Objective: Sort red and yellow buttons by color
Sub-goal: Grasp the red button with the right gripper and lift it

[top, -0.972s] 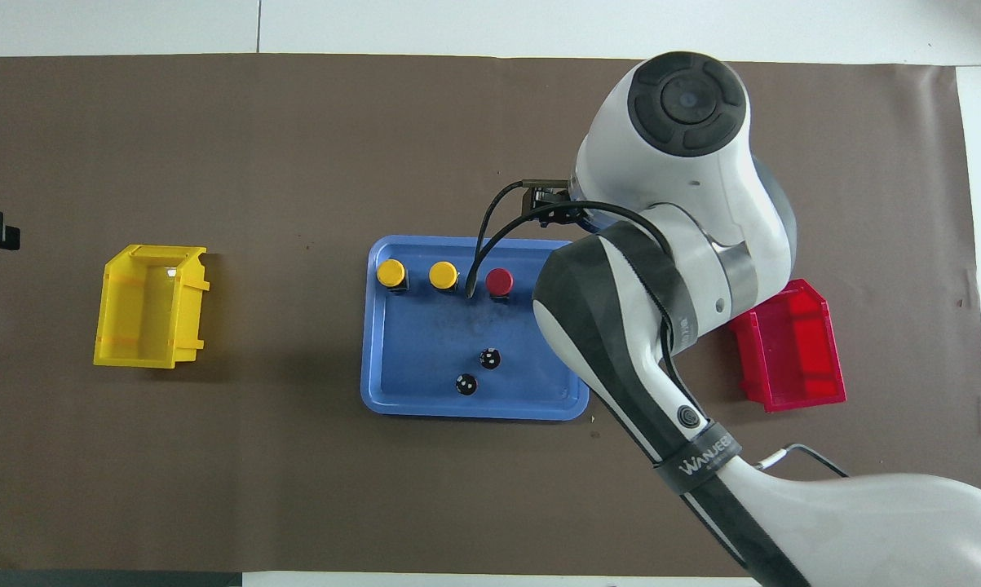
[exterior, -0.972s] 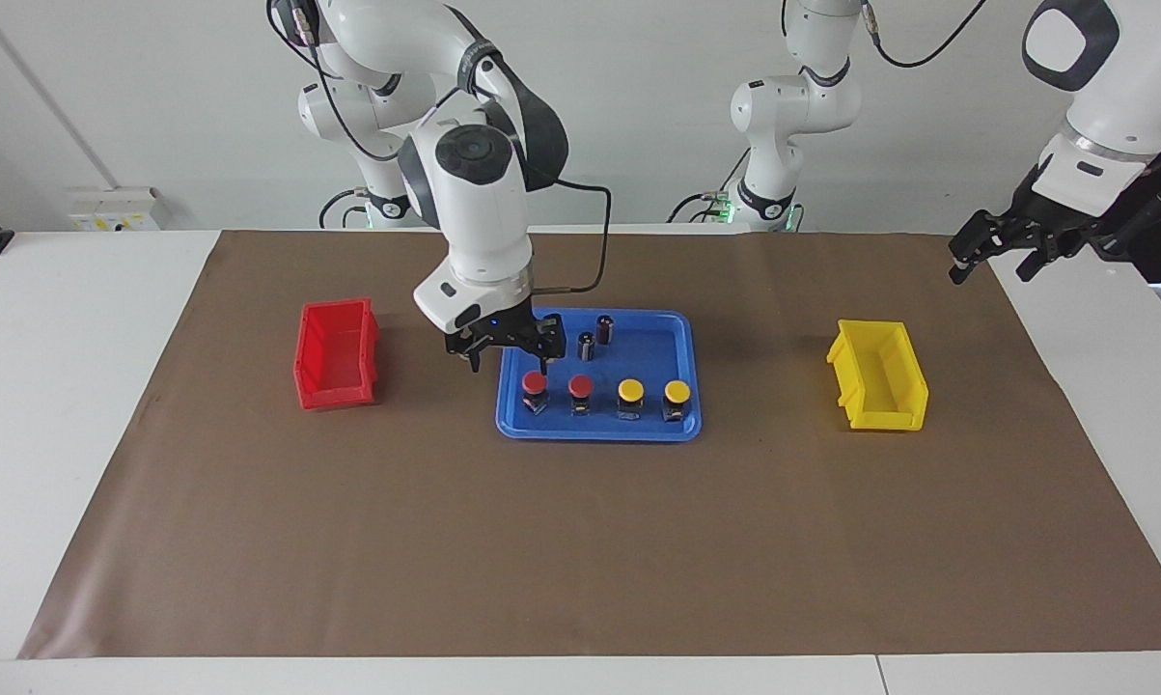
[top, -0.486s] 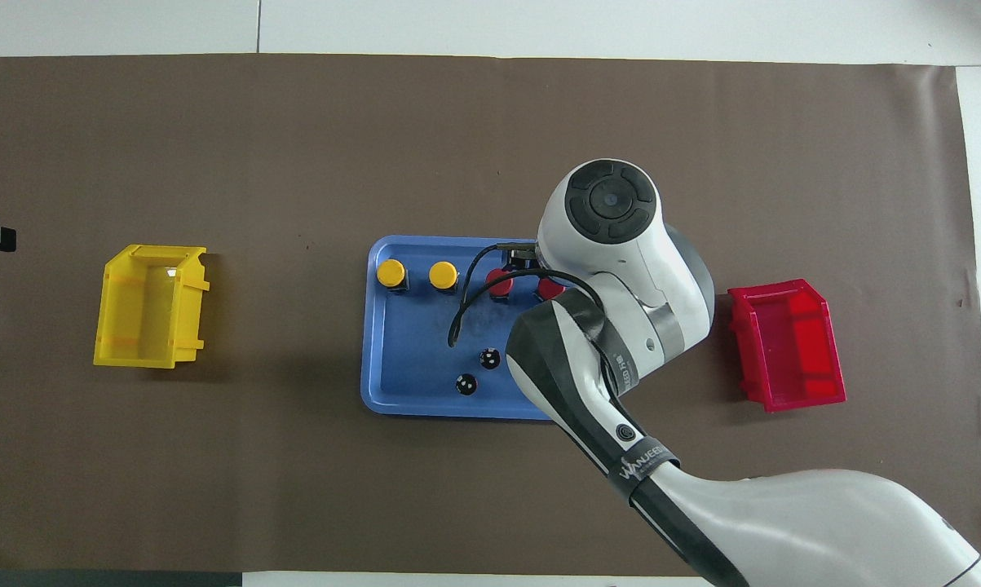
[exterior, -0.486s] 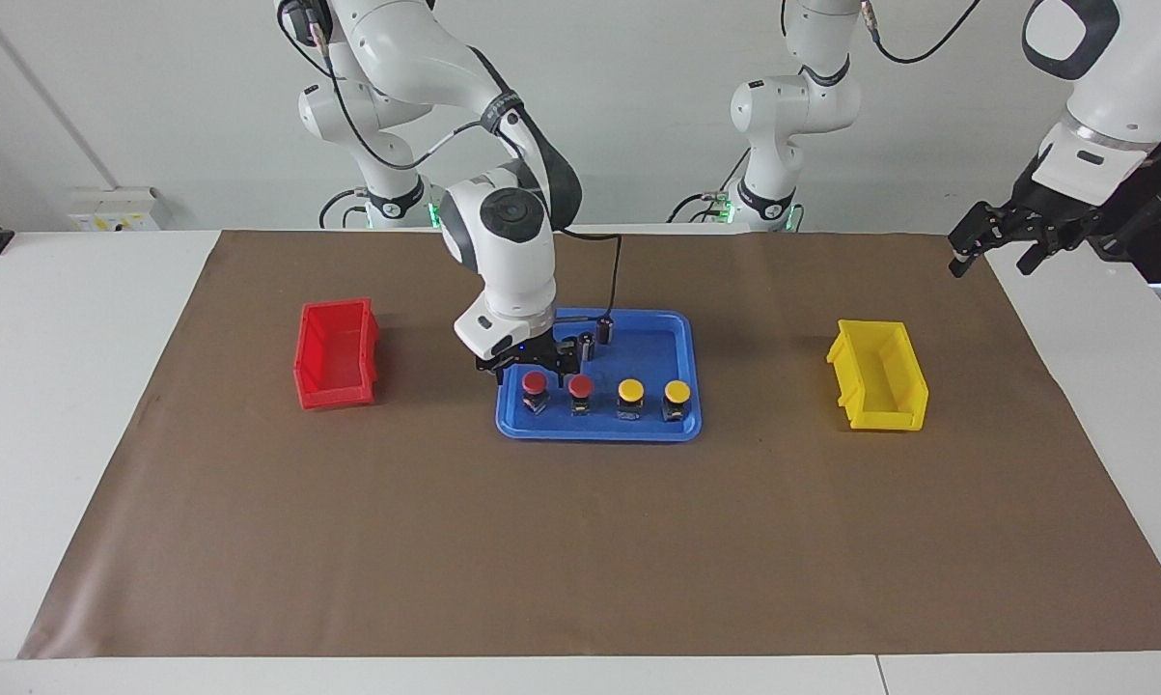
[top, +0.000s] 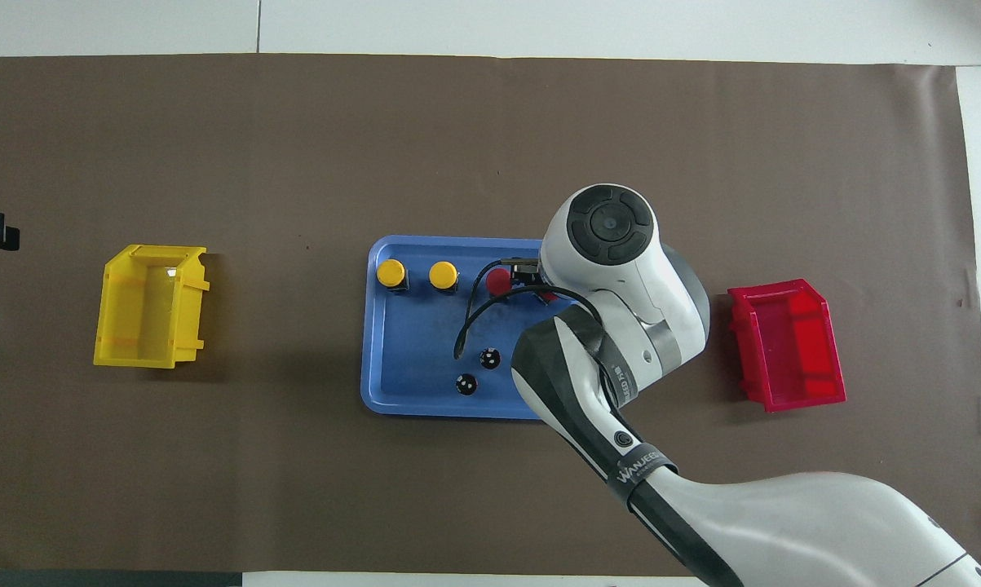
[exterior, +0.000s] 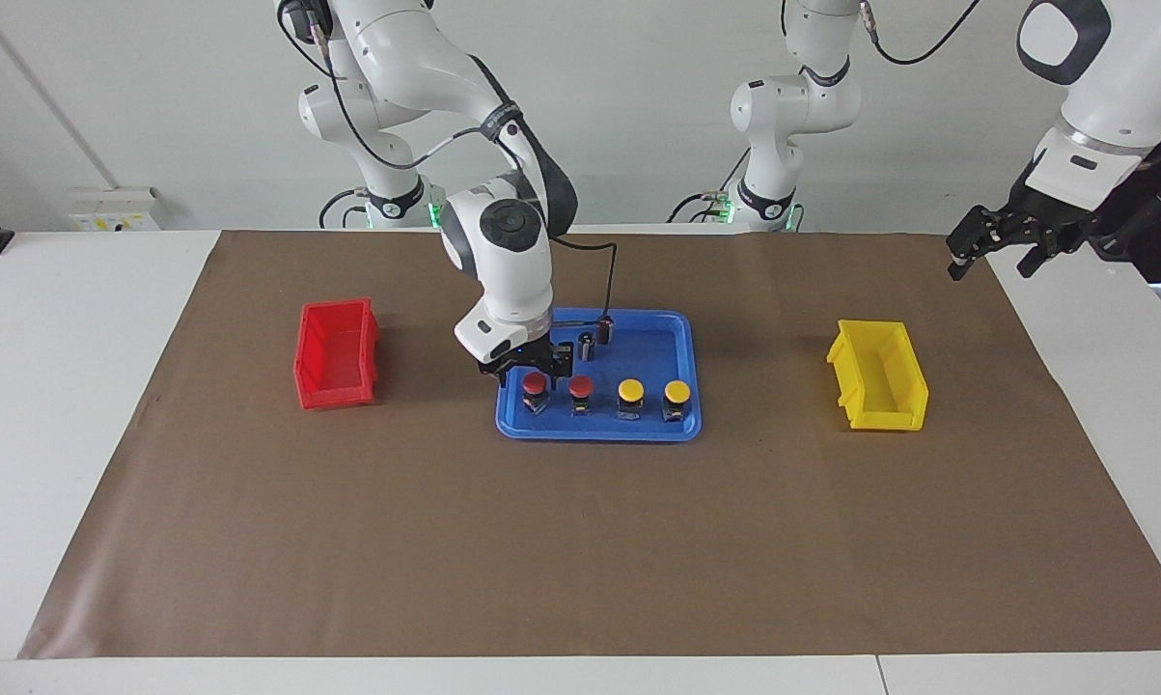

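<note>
In the blue tray (exterior: 681, 333), two dark cylinders (exterior: 595, 338) stand nearest the robots; farther out runs a row of two red buttons (exterior: 535, 384) and two yellow buttons (exterior: 630, 391). The right gripper (exterior: 530, 373) sits low over the end red button, its grip unreadable. The red bin (exterior: 336, 353) and yellow bin (exterior: 877, 375) hold nothing. The left gripper (exterior: 990, 253) waits, spread, off the mat.

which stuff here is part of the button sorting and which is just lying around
Job: red buttons, yellow buttons, red bin, yellow bin, blue tray.
Lying about: two dark cylinders in the tray.
</note>
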You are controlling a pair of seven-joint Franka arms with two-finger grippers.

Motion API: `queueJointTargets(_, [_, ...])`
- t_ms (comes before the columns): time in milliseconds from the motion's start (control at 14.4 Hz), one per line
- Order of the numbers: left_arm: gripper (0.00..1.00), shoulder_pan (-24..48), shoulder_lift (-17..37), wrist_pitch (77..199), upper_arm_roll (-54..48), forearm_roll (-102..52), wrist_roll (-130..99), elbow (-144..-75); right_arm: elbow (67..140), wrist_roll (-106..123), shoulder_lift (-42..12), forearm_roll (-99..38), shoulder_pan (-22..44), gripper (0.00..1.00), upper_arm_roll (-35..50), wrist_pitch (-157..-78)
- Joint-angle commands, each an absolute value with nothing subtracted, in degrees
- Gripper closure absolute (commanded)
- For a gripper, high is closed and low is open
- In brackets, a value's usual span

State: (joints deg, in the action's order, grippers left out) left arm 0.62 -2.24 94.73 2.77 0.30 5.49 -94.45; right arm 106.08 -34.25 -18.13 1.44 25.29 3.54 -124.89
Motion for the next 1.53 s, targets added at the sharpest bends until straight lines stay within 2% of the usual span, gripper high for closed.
queueJointTargets(0, [0.0,1.4,-2.6,95.9,2.9,1.8,5.8,-95.9,108.5,-34.7,-16.9,0.9,25.3,0.25,3.7,-127.4])
queueJointTargets(208, [0.0,1.9,-2.6,95.5,2.6,1.7,2.0,-95.7,109.1,-34.7,-17.0,0.9,26.1,0.28,3.7,-128.2])
queueJointTargets(347, [0.0,3.2,-2.5,95.0,2.7,1.8,1.6,-95.2,109.7,-34.7,-16.9,0.9,26.2,0.35,3.7,-128.2])
queueJointTargets(764, [0.0,3.3,-2.5,93.9,2.3,0.4,1.1,-95.2,109.2,-33.4,-16.9,0.9,25.9,0.71,3.7,-127.4])
queueJointTargets(903, [0.0,3.3,-2.6,94.0,1.5,0.4,1.3,-95.3,107.7,-32.6,-16.6,0.9,25.5,0.75,3.7,-126.0])
queueJointTargets(1042, [0.0,3.8,-2.6,94.2,1.3,0.3,1.0,-95.4,103.5,-30.0,-15.6,0.9,24.0,0.77,3.5,-120.3])
queueJointTargets(1181, [0.0,4.9,-2.6,95.2,1.2,0.3,-2.4,-95.5,103.1,-26.7,-12.1,0.9,21.3,0.8,3.5,-116.6])
queueJointTargets(1458, [0.0,11.3,-1.2,95.9,1.2,0.3,-10.2,-95.6,105.0,-16.5,-4.8,0.8,13.8,0.8,3.5,-106.5])
